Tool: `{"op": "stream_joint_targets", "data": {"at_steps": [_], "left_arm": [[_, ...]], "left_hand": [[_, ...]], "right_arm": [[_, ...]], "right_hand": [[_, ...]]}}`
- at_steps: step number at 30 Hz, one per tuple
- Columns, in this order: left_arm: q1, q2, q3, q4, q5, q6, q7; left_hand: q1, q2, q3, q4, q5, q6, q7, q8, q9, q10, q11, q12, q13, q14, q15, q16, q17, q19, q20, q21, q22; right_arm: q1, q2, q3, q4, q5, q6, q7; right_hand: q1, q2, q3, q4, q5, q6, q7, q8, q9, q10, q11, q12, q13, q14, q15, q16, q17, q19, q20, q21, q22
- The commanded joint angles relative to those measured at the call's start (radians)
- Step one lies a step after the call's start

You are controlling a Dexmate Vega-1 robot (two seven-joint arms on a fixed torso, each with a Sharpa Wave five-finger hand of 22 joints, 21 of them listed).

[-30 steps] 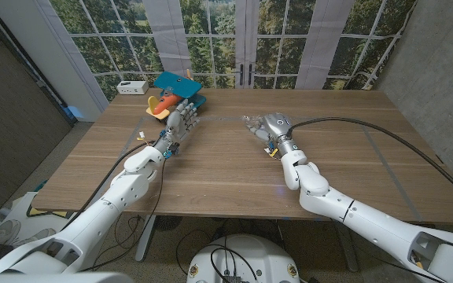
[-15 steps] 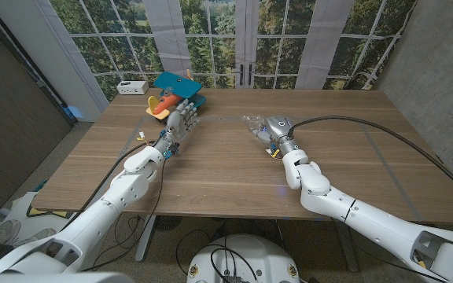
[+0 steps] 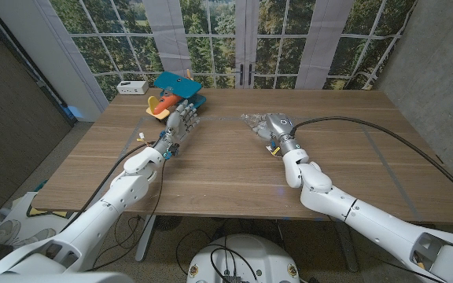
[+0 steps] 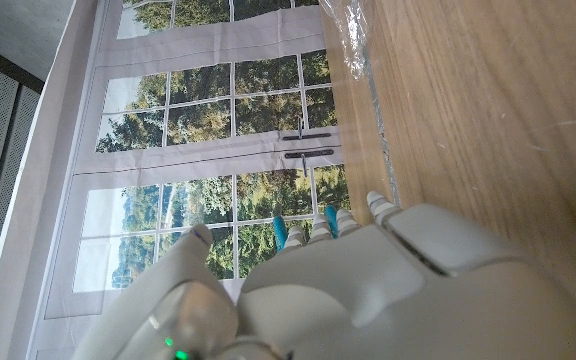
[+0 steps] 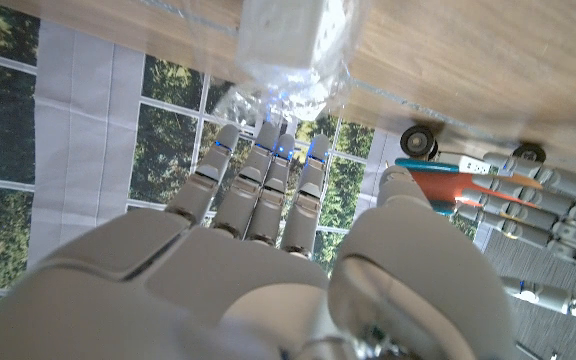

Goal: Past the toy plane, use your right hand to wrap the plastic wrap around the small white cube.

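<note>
Head view: right robot hand (image 3: 272,126) nudged toward 12 o'clock since a second ago, fingers at crinkled clear plastic wrap (image 3: 252,122) above the wooden surface (image 3: 226,169); left robot hand (image 3: 181,119) unmoved, holding nothing, beside the blue-and-orange toy plane (image 3: 171,93). Right wrist view: fingers partly open, fingertips (image 5: 268,135) close to the film.

No legible text or labels anywhere

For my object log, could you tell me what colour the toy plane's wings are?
Blue-teal wings on the toy plane, over an orange body; clearest in the head view.
</note>
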Motion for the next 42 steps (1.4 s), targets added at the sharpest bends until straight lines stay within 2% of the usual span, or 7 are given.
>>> {"op": "stream_joint_targets", "data": {"at_steps": [1, 9, 17, 22, 26, 30, 42], "left_arm": [[0.01, 0.004, -0.004, -0.016, 0.0, 0.0, 0.015], [0.012, 0.0, -0.006, -0.013, -0.002, -0.011, 0.012], [0.033, 0.007, -0.015, -0.03, -0.005, -0.015, 0.028], [0.038, 0.008, -0.019, -0.033, -0.006, -0.021, 0.031], [0.041, 0.008, -0.02, -0.034, -0.008, -0.022, 0.031], [0.044, 0.008, -0.022, -0.033, -0.009, -0.025, 0.033], [0.046, 0.007, -0.027, -0.028, -0.011, -0.031, 0.036]], "left_hand": [[0.009, 0.004, 0.002, -0.007, -0.005, -0.121, -0.006, 0.003, 0.002, -0.186, -0.001, -0.001, 0.003, -0.185, 0.005, 0.002, 0.003, -0.007, 0.01, 0.002, 0.002], [0.009, 0.004, 0.002, -0.007, -0.006, -0.122, -0.006, 0.002, 0.003, -0.187, -0.004, -0.001, 0.003, -0.185, 0.006, 0.002, 0.003, -0.007, 0.01, 0.002, 0.002], [0.01, 0.004, 0.003, -0.008, -0.007, -0.122, -0.006, 0.002, 0.003, -0.187, -0.001, -0.001, 0.003, -0.184, 0.005, 0.002, 0.003, -0.007, 0.011, 0.003, 0.002], [0.01, 0.005, 0.003, -0.008, -0.007, -0.123, -0.007, 0.002, 0.003, -0.187, -0.003, -0.001, 0.003, -0.185, 0.004, 0.002, 0.003, -0.007, 0.011, 0.003, 0.002], [0.011, 0.005, 0.003, -0.008, -0.007, -0.123, -0.007, 0.002, 0.003, -0.187, -0.001, -0.001, 0.003, -0.185, 0.004, 0.001, 0.003, -0.007, 0.011, 0.002, 0.002], [0.011, 0.005, 0.003, -0.009, -0.008, -0.124, -0.007, 0.002, 0.003, -0.187, -0.003, -0.001, 0.003, -0.186, 0.004, 0.001, 0.004, -0.008, 0.011, 0.002, 0.002], [0.013, 0.005, 0.004, -0.01, -0.009, -0.123, -0.006, 0.002, 0.003, -0.187, -0.002, -0.001, 0.003, -0.186, 0.003, 0.001, 0.003, -0.007, 0.01, 0.003, 0.002]], "right_arm": [[-0.001, 0.012, 0.007, -0.003, -0.002, 0.045, -0.109], [0.065, -0.006, -0.05, 0.009, -0.07, 0.093, -0.032], [0.121, 0.03, -0.08, 0.061, -0.103, 0.101, 0.039], [0.155, 0.05, -0.1, 0.096, -0.116, 0.111, 0.07], [0.185, 0.071, -0.12, 0.122, -0.133, 0.087, 0.126], [0.218, 0.092, -0.141, 0.155, -0.149, 0.057, 0.179], [0.309, 0.161, -0.212, 0.276, -0.18, -0.011, 0.278]], "right_hand": [[0.028, 0.0, 0.01, -0.018, 0.007, 0.009, 0.0, 0.004, 0.004, 0.02, -0.008, 0.01, 0.004, 0.0, -0.054, 0.003, -0.001, -0.003, -0.003, -0.001, 0.003], [0.138, 0.036, 0.069, -0.098, 0.002, 0.096, -0.019, 0.035, 0.005, 0.126, -0.019, 0.061, 0.021, 0.019, -0.081, 0.026, 0.001, 0.006, -0.01, -0.005, 0.003], [0.144, 0.038, 0.081, -0.108, -0.006, 0.065, -0.028, 0.018, 0.004, 0.047, -0.034, 0.032, 0.028, -0.06, -0.081, -0.003, -0.004, -0.004, -0.009, -0.013, 0.002], [0.167, 0.047, 0.099, -0.122, -0.006, 0.116, -0.035, 0.036, 0.004, 0.066, -0.036, 0.039, 0.031, -0.053, -0.086, 0.003, -0.009, -0.003, -0.009, -0.015, 0.002], [0.162, 0.045, 0.102, -0.121, -0.01, 0.086, -0.042, 0.022, 0.003, 0.028, -0.041, 0.024, 0.033, -0.083, -0.088, -0.004, -0.01, -0.009, -0.008, -0.019, 0.002], [0.124, 0.035, 0.092, -0.105, -0.018, 0.037, -0.044, 0.002, 0.003, -0.075, -0.034, -0.014, 0.032, -0.17, -0.062, -0.015, -0.008, -0.03, 0.003, -0.033, 0.002], [0.062, 0.054, 0.086, -0.074, -0.022, 0.021, -0.058, 0.0, 0.004, -0.177, -0.026, -0.03, 0.022, -0.297, -0.033, -0.019, -0.007, -0.062, 0.012, -0.051, 0.004]]}}
